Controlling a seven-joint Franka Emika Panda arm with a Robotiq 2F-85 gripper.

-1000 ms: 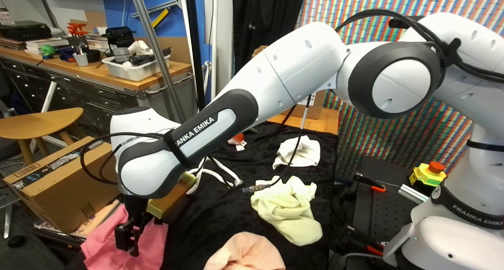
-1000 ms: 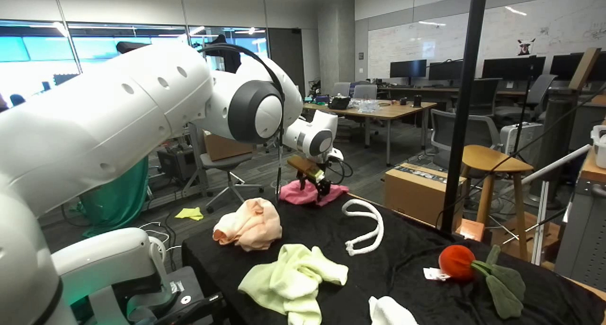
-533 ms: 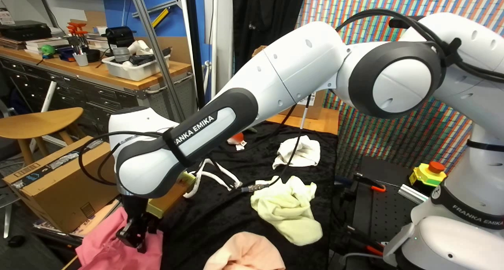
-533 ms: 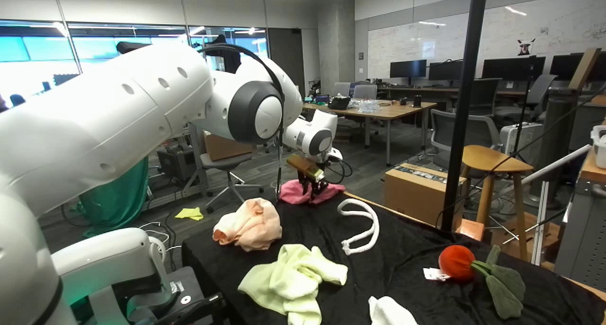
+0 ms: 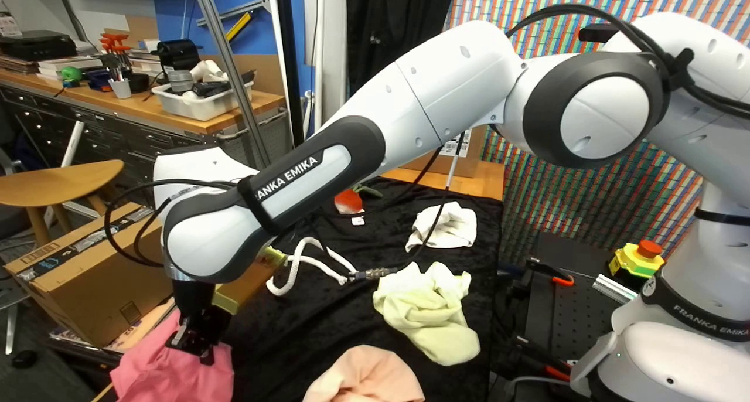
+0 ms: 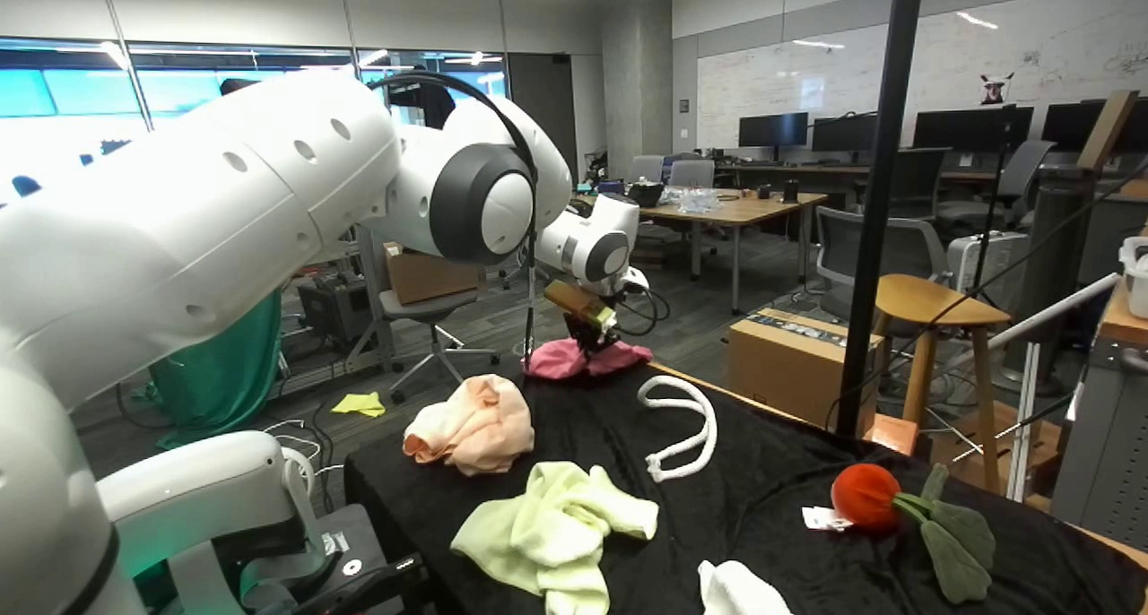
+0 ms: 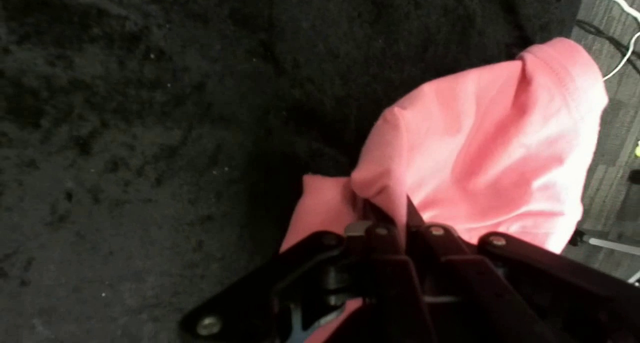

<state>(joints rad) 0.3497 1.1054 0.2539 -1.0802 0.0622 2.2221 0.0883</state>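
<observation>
"Since the jaws are clamped on a fold of the pink cloth [image 7: 500, 148] at the edge of the black-draped desk [image 6: 762, 507], is gripping the step?"

"Seemingly; any move calls for a firm pinch."

"Containers?"

"White bin [image 5: 205, 109], holding mixed parts [image 5: 209, 89]; closed cardboard box [image 5: 96, 290], contents hidden."

Pinched in my black claw [image 7: 401, 228] is a solid pink cloth [image 7: 490, 153], above a black cover [image 7: 150, 133]. Near my claw, a white rope [image 6: 711, 431] and a peach cloth [image 6: 475, 425]; farther from it, a pale lime cloth [image 6: 556, 530], a white cloth [image 5: 457, 226] and a red plush vegetable [image 6: 866, 497] with grey-green leaves [image 6: 954, 563]. Farthest off, a backdrop [image 5: 586, 208] wears orange, blue, green and white stripes.
</observation>
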